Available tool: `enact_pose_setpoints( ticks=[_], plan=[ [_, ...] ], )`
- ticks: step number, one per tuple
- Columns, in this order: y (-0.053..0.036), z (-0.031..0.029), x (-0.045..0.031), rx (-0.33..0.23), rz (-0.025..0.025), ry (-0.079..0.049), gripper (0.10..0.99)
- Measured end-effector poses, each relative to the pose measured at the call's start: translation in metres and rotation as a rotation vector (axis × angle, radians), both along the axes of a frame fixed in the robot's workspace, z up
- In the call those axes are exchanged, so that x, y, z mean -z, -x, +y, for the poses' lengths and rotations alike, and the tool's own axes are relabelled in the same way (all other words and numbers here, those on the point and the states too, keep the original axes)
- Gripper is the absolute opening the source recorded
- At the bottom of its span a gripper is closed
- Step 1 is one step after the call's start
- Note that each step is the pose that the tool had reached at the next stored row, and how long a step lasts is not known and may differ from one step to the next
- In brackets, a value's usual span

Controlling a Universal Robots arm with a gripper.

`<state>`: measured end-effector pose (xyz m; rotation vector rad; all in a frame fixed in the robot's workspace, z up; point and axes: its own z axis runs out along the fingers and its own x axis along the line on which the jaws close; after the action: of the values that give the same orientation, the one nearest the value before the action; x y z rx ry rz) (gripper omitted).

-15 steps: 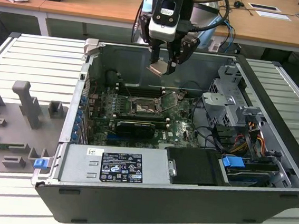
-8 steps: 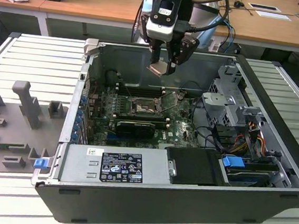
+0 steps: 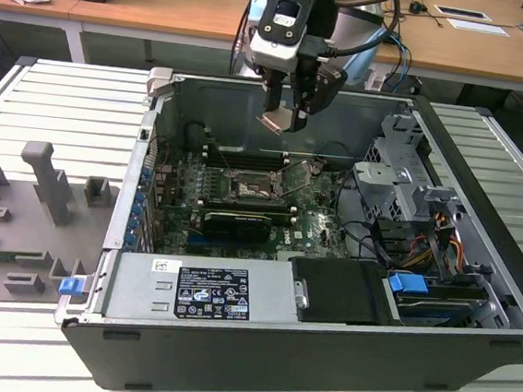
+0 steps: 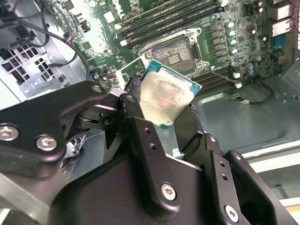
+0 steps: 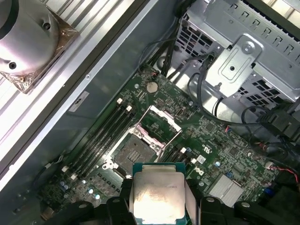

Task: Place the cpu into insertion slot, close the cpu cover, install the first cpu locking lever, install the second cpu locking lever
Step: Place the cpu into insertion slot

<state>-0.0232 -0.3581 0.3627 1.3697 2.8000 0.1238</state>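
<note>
My gripper (image 3: 286, 113) hangs above the open computer case, shut on the cpu (image 3: 277, 123), a small square chip with a pale silver top. Both wrist views show the cpu (image 4: 165, 99) (image 5: 157, 197) pinched by its edges between the black fingers (image 4: 136, 108). The insertion slot (image 3: 247, 192) (image 4: 172, 53) (image 5: 132, 152) lies open and dark on the green board, well below the chip. The cpu cover (image 5: 160, 123) stands flipped up off the slot on its hinge. A thin locking lever (image 4: 220, 76) sticks out beside the slot.
Long black memory slots (image 3: 246, 160) run beside the slot and a black graphics card (image 3: 233, 223) lies in front of it. A metal drive cage (image 3: 402, 177) with cables fills the case's right. A grey fixture tray (image 3: 27, 220) sits left of the case.
</note>
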Motion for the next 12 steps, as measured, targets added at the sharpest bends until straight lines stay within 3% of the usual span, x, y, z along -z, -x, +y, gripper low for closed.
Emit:
enact_pose_setpoints(
  ticks=[12],
  plan=[
    [0.0000, 0.0000, 0.0014, 0.117, -0.0001, 0.000, 0.529]
  ],
)
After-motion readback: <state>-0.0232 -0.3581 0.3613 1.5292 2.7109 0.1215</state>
